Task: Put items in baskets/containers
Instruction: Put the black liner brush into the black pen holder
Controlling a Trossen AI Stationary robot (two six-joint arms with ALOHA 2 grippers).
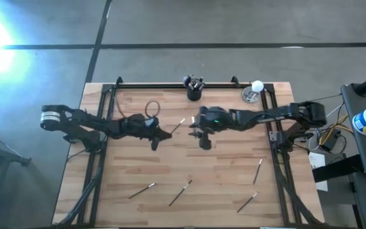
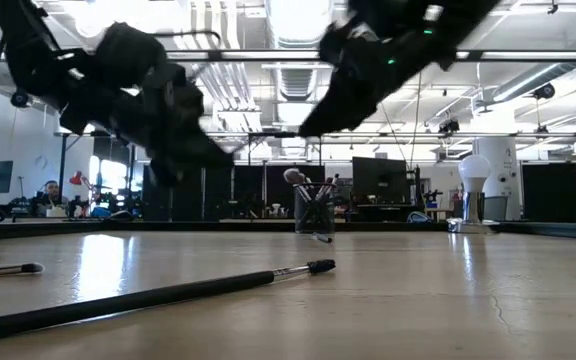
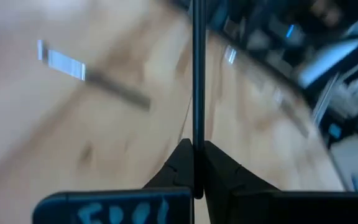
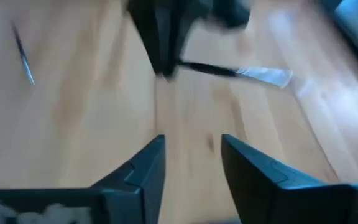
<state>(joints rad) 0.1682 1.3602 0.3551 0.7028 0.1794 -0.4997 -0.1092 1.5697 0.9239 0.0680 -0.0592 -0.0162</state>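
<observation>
My left gripper (image 1: pixel 164 134) is shut on a thin makeup brush (image 1: pixel 178 124) near the table's middle. The brush's silvery ferrule points toward the far right. My right gripper (image 1: pixel 203 137) is open and empty, just right of the brush; in its wrist view (image 4: pixel 191 155) it faces the left gripper and the brush (image 4: pixel 235 70). The black cup (image 1: pixel 194 94) stands at the far edge with several brushes upright in it, and also shows in the low view (image 2: pixel 313 212). Several more brushes lie flat on the near half of the table, such as one (image 1: pixel 142 190) and another (image 1: pixel 257 170). My left gripper pinches the brush's dark handle (image 3: pixel 194 134) between its two shut fingers, near the handle's free end. The brush sticks out at a steep angle to the fingers. The fingers come slanting from the table's left. The ferrule end (image 4: pixel 266 74) sticks out free toward my right gripper.
A small shiny dish with a white ball (image 1: pixel 254 92) stands right of the cup at the far edge. Black frame rails (image 1: pixel 100 127) run along the table's left, right and far sides. Brushes lie near the front edge (image 2: pixel 158 295), (image 1: pixel 180 192), (image 1: pixel 247 202).
</observation>
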